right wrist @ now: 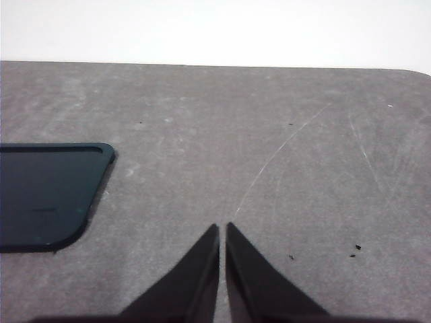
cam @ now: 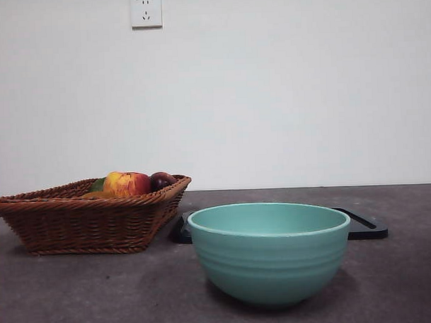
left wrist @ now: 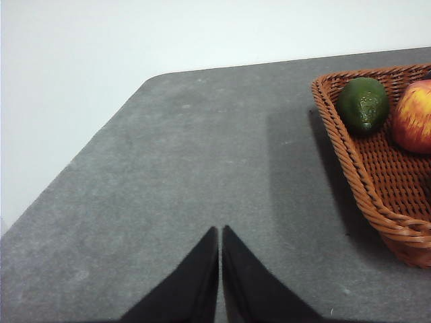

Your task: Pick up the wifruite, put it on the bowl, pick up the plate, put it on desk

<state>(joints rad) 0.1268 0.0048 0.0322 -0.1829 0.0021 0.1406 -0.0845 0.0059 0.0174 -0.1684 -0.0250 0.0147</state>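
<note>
- The kiwifruit cannot be picked out with certainty; in the front view only a dull brownish sliver shows low in the basket, in front of the apple. It may be the kiwi, but that is a guess.
- Risk: with the target mostly hidden, a gripper could close on the apple, the dark plum or the green fruit instead.
- The mint bowl sits empty on the desk, near the camera and beside the basket. A fruit dropped from high up could bounce out.
- A flat black plate lies behind the bowl, partly hidden by it. Being so thin, its edge may slip from the jaws, or lifting it may nudge the bowl.
- The left gripper hovers over bare desk near the basket, jaws pressed together; it must open before reaching in.
- The right gripper hovers beside the plate, jaws also pressed together.
</note>
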